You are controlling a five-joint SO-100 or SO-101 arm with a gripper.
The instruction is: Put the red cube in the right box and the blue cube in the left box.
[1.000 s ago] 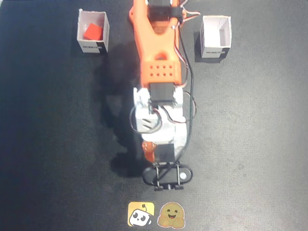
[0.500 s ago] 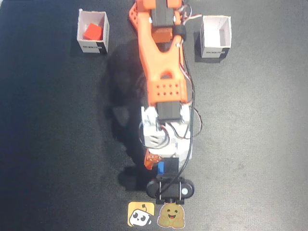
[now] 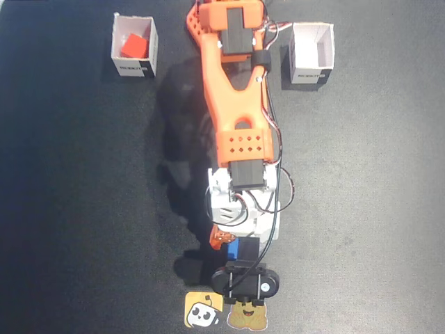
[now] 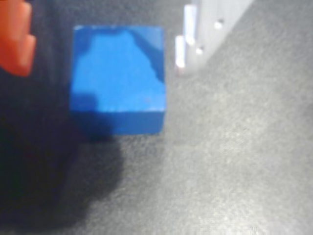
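In the fixed view the red cube (image 3: 133,46) lies inside the white box (image 3: 115,42) at the upper left. Its twin white box (image 3: 327,45) at the upper right holds nothing. The orange arm reaches down the middle of the picture. My gripper (image 3: 240,245) is open around the blue cube (image 3: 244,248), which rests on the dark mat near the bottom edge. In the wrist view the blue cube (image 4: 117,81) sits between the orange finger (image 4: 14,39) on the left and the white finger (image 4: 193,29) on the right. My gripper (image 4: 105,34) leaves a gap on each side.
A yellow sticker (image 3: 203,309) and a smiling-face sticker (image 3: 249,314) lie on the mat just below the gripper. The black camera mount (image 3: 245,282) overhangs them. Dark mat (image 3: 361,209) spreads to either side of the arm.
The arm has stretched further toward the bottom edge. The gripper has come down around the blue cube, which was hidden a second ago.
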